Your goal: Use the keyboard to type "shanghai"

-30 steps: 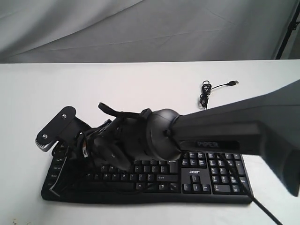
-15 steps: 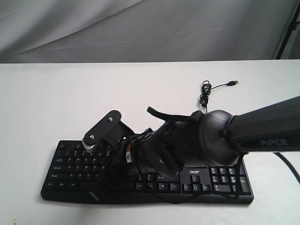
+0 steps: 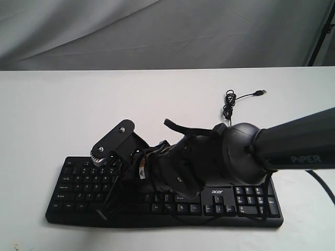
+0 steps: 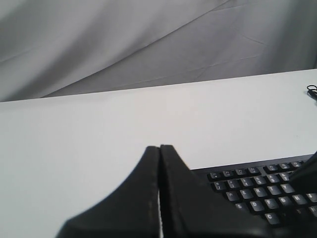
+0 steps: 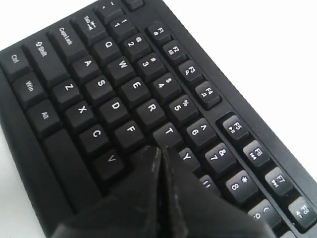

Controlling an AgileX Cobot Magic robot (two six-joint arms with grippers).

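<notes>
One arm is nearer: right end effector point(image 5: 159, 152), closed, hangs beside T on the keyboard point(image 3: 78, 183), lying lengthwise along the bench point(image 3: 52, 115) near edge. Left end effector point(image 4: 159, 148), closed, clear.

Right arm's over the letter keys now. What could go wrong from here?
The shut right gripper has its tip close to T, Y and F at once; pressing down could catch a wrong or second key.
In the exterior view the right arm covers the keyboard in its middle rows, so a mistype would be hard to spot there.
</notes>
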